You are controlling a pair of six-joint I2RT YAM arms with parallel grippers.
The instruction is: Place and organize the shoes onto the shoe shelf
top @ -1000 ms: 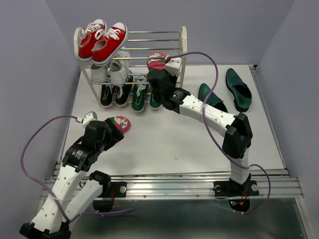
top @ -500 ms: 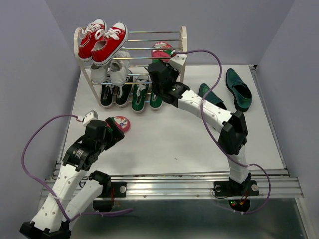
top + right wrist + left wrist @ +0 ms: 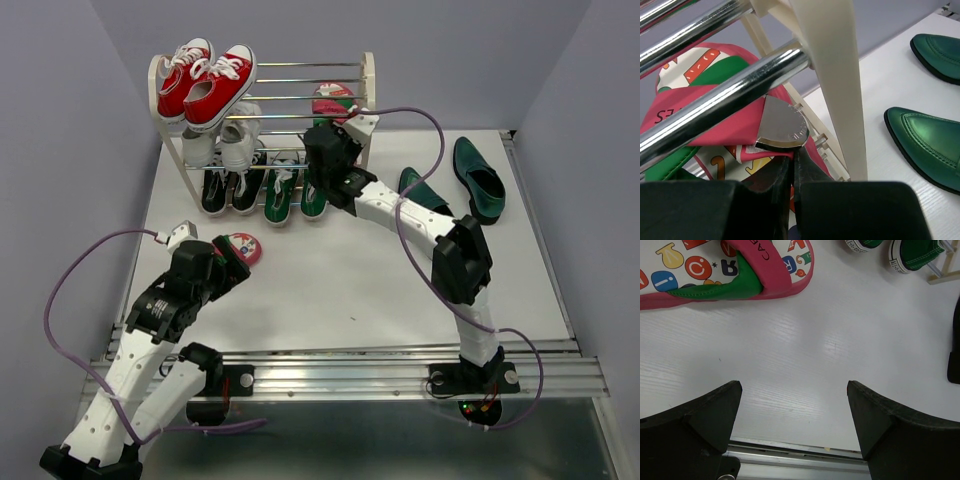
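Observation:
The shoe shelf (image 3: 368, 72) stands at the back left. My right gripper (image 3: 326, 120) is shut on the pink strap of one flip-flop (image 3: 333, 100) and holds it at the shelf's right end, about middle-tier height. In the right wrist view the flip-flop (image 3: 715, 95) sits behind a silver rod (image 3: 730, 107) and the cream frame (image 3: 832, 75), with the gripper (image 3: 792, 160) closed on it. The other flip-flop (image 3: 243, 247) lies on the table, just ahead of my open left gripper (image 3: 795, 410). Green sneakers (image 3: 282, 195) sit at the shelf's bottom. Two green loafers (image 3: 425, 195) (image 3: 478, 178) lie to the right.
Red sneakers (image 3: 205, 80) sit on the top tier, white sneakers (image 3: 225, 140) on the middle tier, black sneakers (image 3: 228, 188) at the bottom left. The right arm stretches across the table to the shelf. A metal rail (image 3: 340, 355) edges the table front.
My right gripper has carried the flip-flop back to the right, closer to the shelf's right frame. The left arm has not moved.

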